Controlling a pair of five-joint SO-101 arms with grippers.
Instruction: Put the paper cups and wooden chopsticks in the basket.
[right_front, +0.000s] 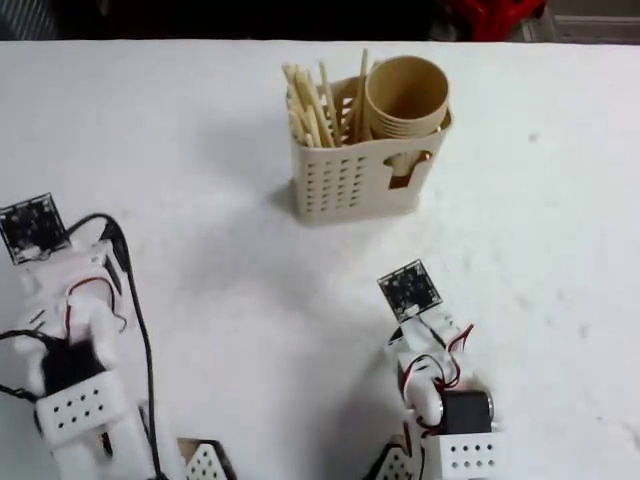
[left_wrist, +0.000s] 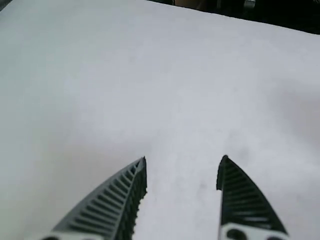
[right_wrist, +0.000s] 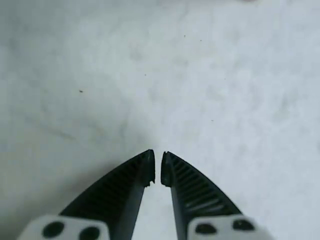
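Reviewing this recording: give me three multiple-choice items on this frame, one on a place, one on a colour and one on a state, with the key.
1. Where are the paper cups?
A. Lying loose beside an arm.
B. Stacked in the basket, next to the wooden chopsticks.
C. Held in a gripper.

2. What colour is the basket?
A. Red.
B. Black.
C. Cream white.

3. How is the left gripper?
A. Open and empty.
B. Shut on a chopstick.
C. Shut on a cup.

Key:
1 B, the high view shows the stack standing inside the basket.
2 C, its perforated walls are cream white.
3 A, the left wrist view shows its jaws apart with nothing between them.
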